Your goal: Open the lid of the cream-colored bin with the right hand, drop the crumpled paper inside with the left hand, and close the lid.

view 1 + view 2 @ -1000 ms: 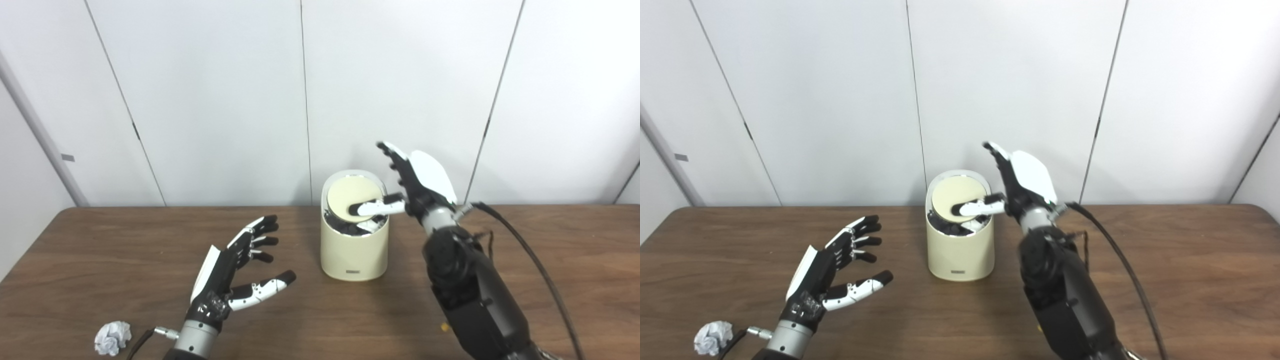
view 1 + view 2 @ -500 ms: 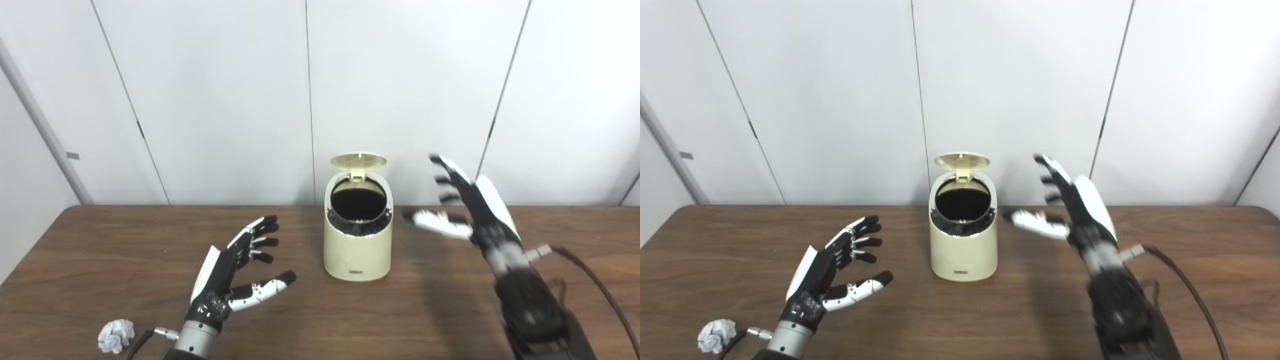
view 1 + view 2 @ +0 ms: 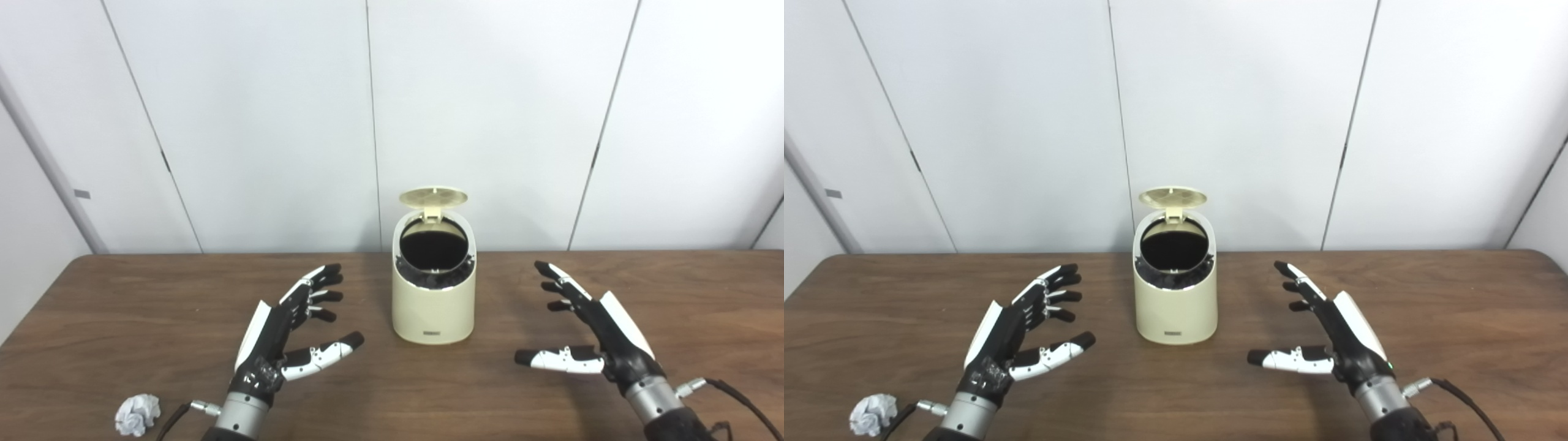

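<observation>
The cream-colored bin [image 3: 433,306] stands at the middle of the wooden table [image 3: 122,318]. Its round lid [image 3: 433,197] is flipped up at the back and the dark opening [image 3: 433,247] shows. The crumpled paper [image 3: 137,414] lies at the front left of the table, left of my left wrist. My left hand [image 3: 288,334] is open and empty, left of the bin. My right hand [image 3: 591,327] is open and empty, low over the table to the right of the bin, apart from it.
White wall panels stand behind the table's far edge. A black cable [image 3: 735,395] trails from my right wrist at the bottom right corner.
My right hand pressed the lid, the lid sprang up, and the hand drew back right and down to the table front. The left hand and the paper have not moved.
</observation>
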Robot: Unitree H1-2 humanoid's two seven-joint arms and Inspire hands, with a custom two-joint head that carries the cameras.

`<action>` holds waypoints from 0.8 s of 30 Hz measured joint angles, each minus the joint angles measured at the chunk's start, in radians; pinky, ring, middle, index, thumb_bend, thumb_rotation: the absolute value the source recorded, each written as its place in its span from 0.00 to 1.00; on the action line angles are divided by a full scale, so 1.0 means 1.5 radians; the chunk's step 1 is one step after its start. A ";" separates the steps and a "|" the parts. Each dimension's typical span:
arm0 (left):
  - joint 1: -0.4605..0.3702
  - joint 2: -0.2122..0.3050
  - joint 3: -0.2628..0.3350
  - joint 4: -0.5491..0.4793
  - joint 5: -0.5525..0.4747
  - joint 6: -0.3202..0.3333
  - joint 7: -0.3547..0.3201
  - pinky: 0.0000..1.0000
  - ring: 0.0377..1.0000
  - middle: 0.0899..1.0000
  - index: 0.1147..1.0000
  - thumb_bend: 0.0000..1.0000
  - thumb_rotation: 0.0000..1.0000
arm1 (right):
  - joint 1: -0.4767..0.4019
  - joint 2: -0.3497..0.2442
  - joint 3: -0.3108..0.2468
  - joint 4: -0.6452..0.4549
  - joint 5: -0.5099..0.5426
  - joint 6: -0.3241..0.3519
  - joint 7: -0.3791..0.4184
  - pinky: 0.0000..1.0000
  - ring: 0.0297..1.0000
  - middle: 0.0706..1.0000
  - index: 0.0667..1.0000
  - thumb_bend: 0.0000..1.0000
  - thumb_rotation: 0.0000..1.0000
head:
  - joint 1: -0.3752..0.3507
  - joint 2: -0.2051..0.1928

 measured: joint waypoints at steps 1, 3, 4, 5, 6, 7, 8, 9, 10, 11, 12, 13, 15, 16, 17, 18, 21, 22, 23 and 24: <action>0.000 -0.003 -0.003 0.000 0.002 0.000 0.001 0.63 0.75 0.83 0.85 0.72 0.21 | 0.002 -0.002 -0.001 0.000 0.000 -0.005 0.000 0.77 0.88 0.93 0.94 0.94 0.33 | 0.032 -0.002; 0.000 -0.013 -0.009 0.000 0.011 0.001 0.006 0.63 0.75 0.83 0.85 0.73 0.22 | 0.004 -0.008 -0.002 0.002 0.000 -0.018 0.000 0.76 0.88 0.94 0.94 0.92 0.30 | 0.063 -0.004; 0.000 -0.019 -0.013 0.000 0.019 0.002 0.007 0.63 0.75 0.83 0.85 0.73 0.22 | 0.004 -0.014 -0.002 0.004 -0.001 -0.021 0.001 0.78 0.89 0.94 0.95 0.90 0.28 | 0.091 -0.008; 0.000 -0.026 -0.017 0.000 0.024 0.002 0.009 0.63 0.75 0.83 0.85 0.73 0.22 | 0.004 -0.021 -0.002 0.006 -0.001 -0.022 0.002 0.79 0.89 0.95 0.95 0.89 0.26 | 0.104 -0.009; 0.000 -0.033 -0.020 0.000 0.027 0.002 0.010 0.63 0.75 0.83 0.86 0.74 0.22 | 0.004 -0.028 -0.004 0.006 -0.001 -0.018 0.006 0.82 0.91 0.96 0.96 0.89 0.23 | 0.124 -0.013; 0.000 -0.038 -0.023 0.000 0.029 0.003 0.013 0.64 0.76 0.83 0.86 0.74 0.22 | 0.004 -0.032 -0.008 0.005 -0.001 -0.013 0.010 0.84 0.91 0.96 0.96 0.88 0.22 | 0.124 -0.013; 0.000 -0.043 -0.026 0.000 0.032 0.004 0.016 0.64 0.76 0.83 0.86 0.74 0.23 | 0.004 -0.034 -0.011 0.001 0.000 -0.002 0.014 0.86 0.92 0.97 0.97 0.88 0.23 | 0.140 -0.015; 0.000 -0.047 -0.027 0.000 0.039 0.006 0.020 0.64 0.76 0.83 0.86 0.74 0.24 | 0.004 -0.035 -0.013 -0.010 0.000 0.019 0.021 0.88 0.93 0.97 0.97 0.88 0.24 | 0.147 -0.016; 0.000 -0.050 -0.028 0.000 0.045 0.008 0.022 0.64 0.77 0.84 0.86 0.74 0.24 | 0.004 -0.035 -0.014 -0.020 0.000 0.031 0.025 0.89 0.93 0.98 0.98 0.87 0.26 | 0.152 -0.017; 0.000 -0.051 -0.028 0.000 0.049 0.009 0.023 0.64 0.77 0.84 0.86 0.74 0.24 | 0.004 -0.034 -0.014 -0.028 0.000 0.037 0.027 0.88 0.93 0.98 0.98 0.87 0.27 | 0.158 -0.018; 0.000 -0.051 -0.028 0.000 0.053 0.009 0.024 0.63 0.77 0.84 0.86 0.74 0.23 | 0.004 -0.034 -0.013 -0.033 -0.001 0.037 0.027 0.85 0.93 0.97 0.98 0.88 0.31 | 0.163 -0.018; 0.000 -0.050 -0.028 0.000 0.055 0.010 0.025 0.62 0.77 0.83 0.86 0.74 0.22 | 0.003 -0.033 -0.011 -0.036 -0.004 0.037 0.027 0.82 0.92 0.97 0.98 0.89 0.35 | 0.166 -0.018; 0.001 -0.049 -0.028 -0.005 0.069 0.012 0.026 0.61 0.76 0.83 0.85 0.73 0.21 | 0.002 -0.033 -0.009 -0.036 -0.016 0.037 0.027 0.79 0.92 0.97 0.98 0.90 0.38 | 0.166 -0.018; 0.003 -0.047 -0.028 -0.011 0.081 0.015 0.028 0.59 0.74 0.83 0.85 0.73 0.21 | 0.002 -0.032 -0.007 -0.036 -0.018 0.037 0.027 0.77 0.91 0.97 0.98 0.91 0.39 | 0.170 -0.019; 0.006 -0.044 -0.027 -0.022 0.093 0.019 0.028 0.58 0.72 0.82 0.84 0.73 0.21 | 0.001 -0.031 -0.006 -0.037 -0.022 0.037 0.027 0.76 0.91 0.97 0.98 0.91 0.39 | 0.173 -0.021; 0.009 -0.041 -0.026 -0.037 0.110 0.025 0.029 0.56 0.70 0.81 0.83 0.73 0.21 | 0.001 -0.030 -0.005 -0.037 -0.026 0.037 0.027 0.75 0.91 0.97 0.98 0.90 0.39 | 0.175 -0.021; 0.017 -0.030 -0.025 -0.087 0.193 0.063 0.041 0.56 0.67 0.77 0.79 0.70 0.21 | -0.001 -0.027 -0.003 -0.037 -0.040 0.038 0.027 0.73 0.91 0.97 0.99 0.90 0.39 | 0.181 -0.020; 0.018 -0.026 -0.025 -0.099 0.226 0.075 0.045 0.56 0.67 0.76 0.77 0.70 0.20 | -0.002 -0.026 -0.002 -0.037 -0.043 0.038 0.027 0.73 0.91 0.97 0.99 0.90 0.40 | 0.181 -0.020; 0.019 -0.019 -0.025 -0.115 0.258 0.092 0.044 0.56 0.67 0.74 0.75 0.70 0.17 | -0.003 -0.025 -0.001 -0.037 -0.047 0.039 0.027 0.73 0.92 0.98 0.99 0.90 0.41 | 0.183 -0.019; 0.022 -0.009 -0.026 -0.135 0.286 0.106 0.039 0.55 0.66 0.73 0.74 0.70 0.15 | -0.004 -0.025 -0.001 -0.037 -0.053 0.039 0.027 0.73 0.92 0.98 0.99 0.90 0.43 | 0.184 -0.019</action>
